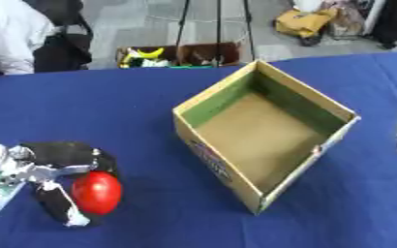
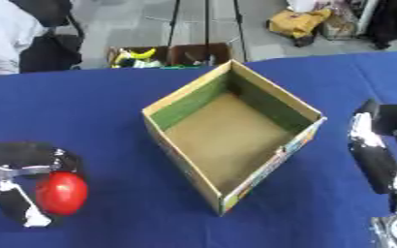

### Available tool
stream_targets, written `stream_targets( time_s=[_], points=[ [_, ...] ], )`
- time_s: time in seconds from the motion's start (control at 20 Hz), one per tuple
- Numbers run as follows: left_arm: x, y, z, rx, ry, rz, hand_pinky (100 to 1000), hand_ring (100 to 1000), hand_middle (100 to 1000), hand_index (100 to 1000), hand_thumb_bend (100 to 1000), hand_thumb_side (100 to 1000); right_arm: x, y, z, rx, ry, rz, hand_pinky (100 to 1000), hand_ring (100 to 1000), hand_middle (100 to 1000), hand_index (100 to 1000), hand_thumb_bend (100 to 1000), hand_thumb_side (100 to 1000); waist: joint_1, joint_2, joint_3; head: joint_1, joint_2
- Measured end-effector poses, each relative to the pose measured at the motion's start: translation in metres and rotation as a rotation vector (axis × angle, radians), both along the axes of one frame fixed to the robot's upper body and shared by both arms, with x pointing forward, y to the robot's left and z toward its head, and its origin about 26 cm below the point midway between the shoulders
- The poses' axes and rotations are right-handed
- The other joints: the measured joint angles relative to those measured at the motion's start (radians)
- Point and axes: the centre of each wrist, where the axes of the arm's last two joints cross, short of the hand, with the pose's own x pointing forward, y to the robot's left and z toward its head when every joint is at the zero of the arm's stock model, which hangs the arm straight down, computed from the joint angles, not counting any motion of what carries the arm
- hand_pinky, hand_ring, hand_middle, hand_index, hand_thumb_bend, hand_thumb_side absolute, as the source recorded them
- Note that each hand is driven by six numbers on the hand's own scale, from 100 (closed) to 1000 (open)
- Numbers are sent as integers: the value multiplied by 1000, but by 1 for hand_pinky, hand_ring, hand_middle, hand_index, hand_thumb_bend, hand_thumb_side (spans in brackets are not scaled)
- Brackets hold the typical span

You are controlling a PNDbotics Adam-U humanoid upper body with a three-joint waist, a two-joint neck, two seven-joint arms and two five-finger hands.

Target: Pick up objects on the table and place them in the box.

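A red round fruit point(image 1: 97, 192) lies on the blue tablecloth at the lower left. My left hand point(image 1: 59, 162) comes in from the left edge and curls round it, fingers arched over its top and the thumb point(image 1: 59, 203) down its left side. An open cardboard box point(image 1: 215, 162) stands askew in the middle of the table, and its brown floor is bare. My right hand point(image 2: 375, 162) shows at the right edge, level with the box's right corner, fingers bent and holding nothing.
The blue table point(image 1: 92, 106) fills most of the view. Beyond its far edge a crate point(image 1: 178, 54) with bananas stands on the floor, and a yellow bag point(image 1: 303, 22) lies farther back. A person in a white sleeve point(image 1: 11, 36) is at the upper left corner.
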Motion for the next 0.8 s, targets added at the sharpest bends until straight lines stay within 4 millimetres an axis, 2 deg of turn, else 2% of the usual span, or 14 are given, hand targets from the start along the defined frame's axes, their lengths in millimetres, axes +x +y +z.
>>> stream_targets(
  time_s=[0.3,0.7,0.8],
  points=[
    [-3,-2,9,-47,-37,-2,100,480,732,736,100,290,0,0,0,3,0,-5,562,456,373,544,124,373,2,0,0,-1,0],
    [-8,-3,26,-176,-107,0,100,438,529,660,100,267,0,-1,0,8,-3,-15,563,456,374,544,127,371,3,-4,0,-7,0],
    [-9,-4,33,-220,-132,-4,100,434,514,648,100,266,0,-1,0,9,-4,-16,563,456,374,544,126,370,3,-5,0,-11,0]
  ],
)
